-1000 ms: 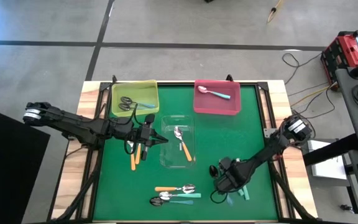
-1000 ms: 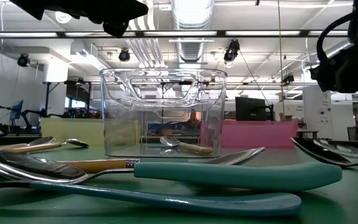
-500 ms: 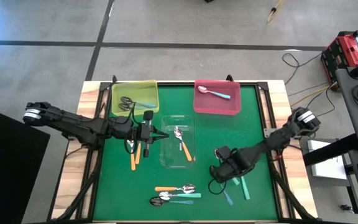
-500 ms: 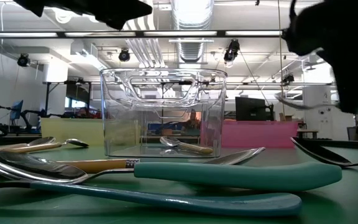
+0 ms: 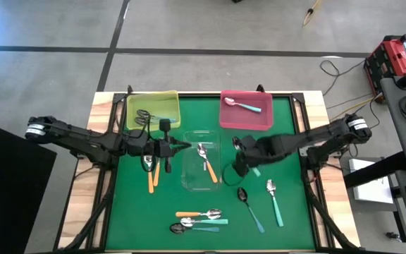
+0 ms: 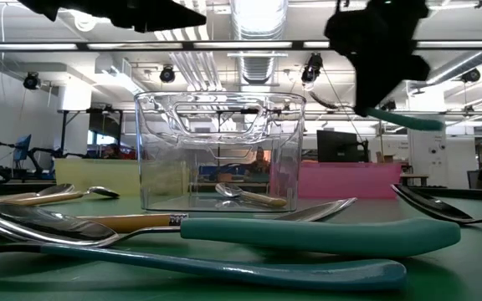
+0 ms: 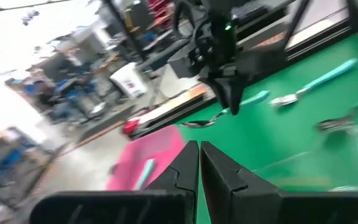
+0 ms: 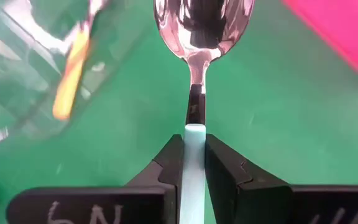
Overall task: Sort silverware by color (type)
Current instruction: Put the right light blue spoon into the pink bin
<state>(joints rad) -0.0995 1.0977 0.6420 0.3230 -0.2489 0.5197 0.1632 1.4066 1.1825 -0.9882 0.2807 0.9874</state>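
- The right gripper's (image 8: 193, 163) fingers (image 8: 229, 171) pinch the teal handle of a silver-bowled spoon (image 8: 199, 37), whose bowl points forward past the fingertips; the high view puts this right gripper (image 5: 243, 156) above the green mat, between the clear tray (image 5: 201, 169) and the pink tray (image 5: 245, 120).
- In the low view the held spoon's teal handle (image 6: 406, 119) shows in the air, above the table.
- The left gripper's (image 7: 199, 163) fingers (image 7: 225, 171) are pressed together with nothing between them; seen from above, the left gripper (image 5: 180, 146) hovers at the clear tray's upper-left corner.
- Inside the clear tray lies an orange-handled spoon (image 5: 207, 164).
- The pink tray holds one teal-handled spoon (image 5: 242, 106).
- The yellow tray (image 5: 153, 102) holds a dark-bowled piece with a teal handle (image 5: 150, 117).
- Two orange-handled spoons (image 5: 154, 175) lie on the mat just left of the clear tray.
- Right of the clear tray, two loose spoons lie near each other: a dark-bowled blue one (image 5: 249, 209) and a silver-bowled teal one (image 5: 274, 201).
- Near the mat's front edge sits a small cluster of orange and teal spoons (image 5: 201, 219).
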